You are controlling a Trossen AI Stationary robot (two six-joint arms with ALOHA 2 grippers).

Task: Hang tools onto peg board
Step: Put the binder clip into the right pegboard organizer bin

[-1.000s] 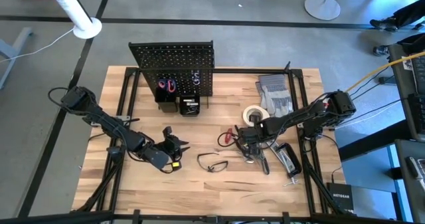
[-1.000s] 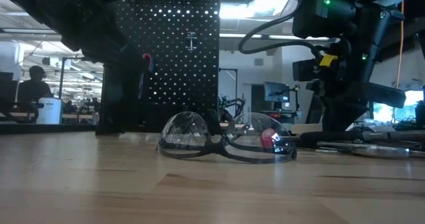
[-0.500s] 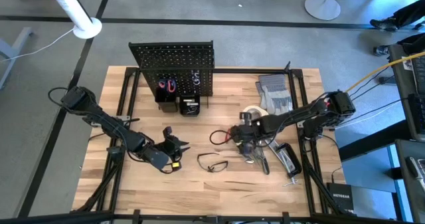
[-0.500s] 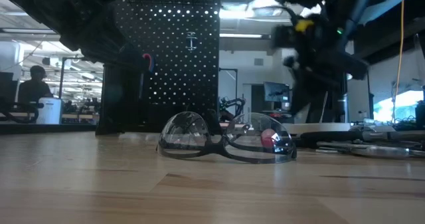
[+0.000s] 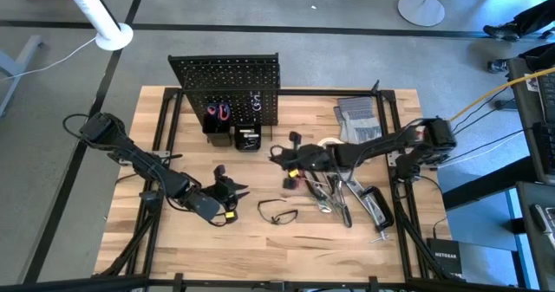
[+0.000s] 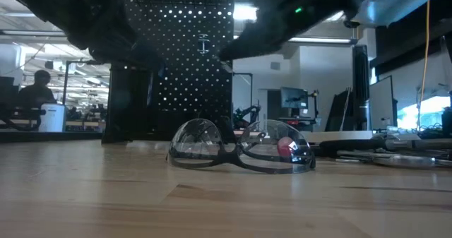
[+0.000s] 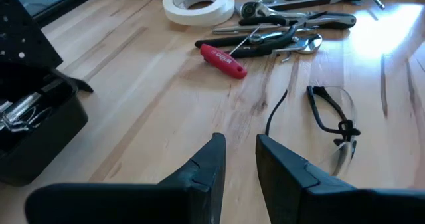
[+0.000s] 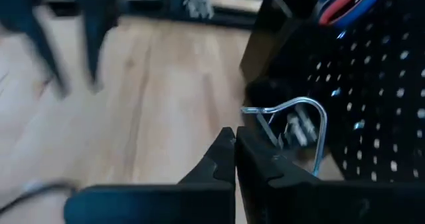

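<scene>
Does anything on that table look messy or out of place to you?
Mostly the tools. A jumbled pile of pliers and other hand tools lies on the table's right side, overlapping instead of hanging on the peg board. The safety glasses lie alone mid-table, with one arm folded open. Nothing looks spilled or broken.

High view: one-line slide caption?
Right arm's shut tool reaches toward the peg board; glasses and pliers remain on the table.
</scene>
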